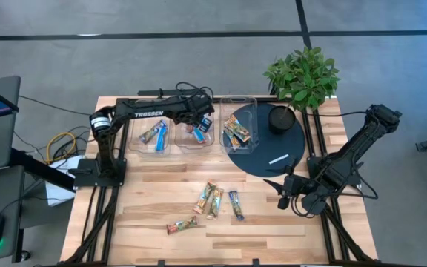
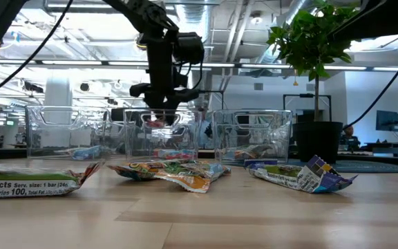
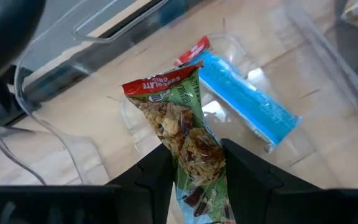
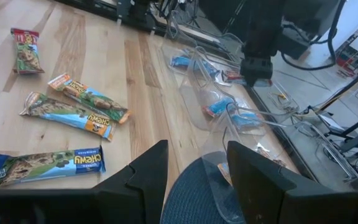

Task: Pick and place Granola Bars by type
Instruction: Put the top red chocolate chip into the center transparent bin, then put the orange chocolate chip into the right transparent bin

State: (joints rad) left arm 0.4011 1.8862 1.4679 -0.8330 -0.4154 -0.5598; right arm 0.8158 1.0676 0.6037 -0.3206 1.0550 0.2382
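Three clear bins stand in a row at the table's far side: left [image 1: 154, 135], middle [image 1: 197, 136] and right [image 1: 237, 127], each with bars inside. My left gripper [image 1: 199, 123] hangs over the middle bin [image 2: 161, 135], shut on a green-and-red wrapped granola bar [image 3: 179, 118]. A blue bar [image 3: 247, 102] lies on that bin's floor. Several loose bars [image 1: 213, 200] lie flat on the wood near the table's middle and front. My right gripper [image 1: 284, 189] waits open at the right, by the dark disc [image 1: 262, 148], with nothing between its fingers [image 4: 148, 174]. My left gripper pinches the green-and-red bar between its two fingers, across the bar's width at its green part [image 3: 194, 158]. The fingers slant steeply down from above. The bar sticks out ahead of the fingertips, its red end [image 3: 160, 87] lowest, over the middle bin's floor.
A potted plant [image 1: 302, 78] stands on the dark round disc at the back right, and a white stick-like mark [image 1: 278, 159] lies on that disc. The bins' thin clear walls [image 2: 206, 131] rise around the left gripper. Bare wood lies between the bins and the loose bars.
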